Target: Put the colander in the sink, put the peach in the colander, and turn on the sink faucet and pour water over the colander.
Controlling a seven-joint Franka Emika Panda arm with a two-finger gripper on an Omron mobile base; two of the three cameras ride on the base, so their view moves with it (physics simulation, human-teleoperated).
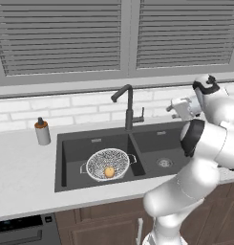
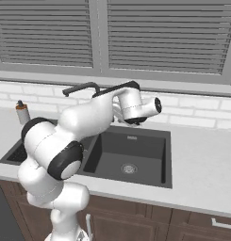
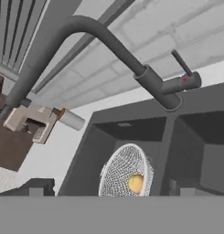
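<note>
One faucet (image 3: 150, 82) just ahead of gripper (image 1: 172, 107) (jaws wide)

No readable text, label, brand, number or sign anywhere: none on the faucet (image 1: 128, 107), the sink (image 1: 70, 143), or the bottle (image 1: 42, 131) on the tabletop (image 1: 18, 177).
</note>
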